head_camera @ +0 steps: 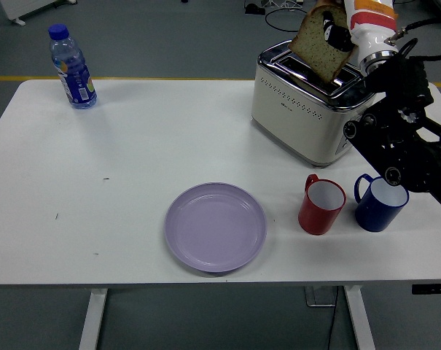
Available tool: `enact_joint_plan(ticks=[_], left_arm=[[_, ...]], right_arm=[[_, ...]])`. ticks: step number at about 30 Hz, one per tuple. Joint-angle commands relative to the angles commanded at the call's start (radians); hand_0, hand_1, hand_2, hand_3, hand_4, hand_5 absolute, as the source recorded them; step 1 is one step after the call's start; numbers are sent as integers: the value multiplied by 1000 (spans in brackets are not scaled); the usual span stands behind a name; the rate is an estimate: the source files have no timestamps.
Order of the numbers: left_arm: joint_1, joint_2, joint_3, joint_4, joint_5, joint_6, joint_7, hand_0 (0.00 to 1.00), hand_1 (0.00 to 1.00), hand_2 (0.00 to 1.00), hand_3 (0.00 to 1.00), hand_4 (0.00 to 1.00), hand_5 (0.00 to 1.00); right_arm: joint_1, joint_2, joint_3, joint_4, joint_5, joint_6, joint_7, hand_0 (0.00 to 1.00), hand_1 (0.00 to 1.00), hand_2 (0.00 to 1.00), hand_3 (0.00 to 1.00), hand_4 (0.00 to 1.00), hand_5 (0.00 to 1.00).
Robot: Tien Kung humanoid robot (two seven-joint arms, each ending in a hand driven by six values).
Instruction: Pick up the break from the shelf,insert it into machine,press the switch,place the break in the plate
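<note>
A brown slice of bread [318,45] hangs tilted just above the slots of the silver toaster [307,109] at the table's back right. My right hand [338,30] is shut on the slice's upper right part, its dark fingers over the crust. The bread's lower edge is close to the toaster's top, near the rear slot. The black right arm [402,138] reaches in from the right edge past the toaster's lever side. A lilac plate [216,227] lies near the front middle of the table. The left arm does not show.
A red mug [321,205] and a blue mug [380,202] stand in front of the toaster, under my right arm. A blue-capped water bottle [73,67] stands at the back left corner. The white table [118,168] ends close below the plate.
</note>
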Motion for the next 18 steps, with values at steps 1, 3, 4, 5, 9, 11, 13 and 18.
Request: enact_joint_plan(ticks=[1, 3, 4, 5, 9, 11, 13, 18], left_arm=[[-1, 0, 0, 0, -1, 0, -1, 670, 616, 740, 710, 537, 998], [-2, 0, 0, 0, -2, 1, -2, 670, 616, 740, 710, 537, 998], [-2, 0, 0, 0, -3, 1, -2, 670, 614, 739, 710, 539, 998], [-3, 0, 0, 0, -3, 2, -2, 670, 614, 739, 710, 539, 998], [-5, 0, 2, 0, -6, 3, -4, 670, 614, 739, 710, 539, 998], [-6, 1, 1, 0, -5, 4, -4, 670, 613, 738, 709, 537, 998], [-8, 1, 1, 0, -6, 5, -4, 670, 613, 738, 709, 537, 998], [-9, 1, 4, 0, -8, 5, -4, 670, 612, 737, 709, 538, 998]], right_arm=[[2, 2, -1, -7, -1, 3, 1, 226, 310, 388, 466, 478, 2], [3, 5, -3, -15, 0, 10, 2, 226, 310, 388, 466, 478, 2], [3, 5, -3, -17, 0, 12, 3, 233, 318, 396, 482, 489, 2], [4, 6, -5, -19, 4, 20, 3, 233, 318, 396, 482, 489, 2], [7, 11, -10, -28, 8, 42, 4, 233, 318, 396, 482, 489, 2], [10, 15, -10, -36, 4, 54, -1, 272, 370, 455, 526, 483, 2], [13, 19, -9, -47, -5, 86, -18, 272, 370, 455, 526, 483, 2], [17, 23, -2, -67, -44, 153, -43, 288, 418, 516, 547, 523, 6]])
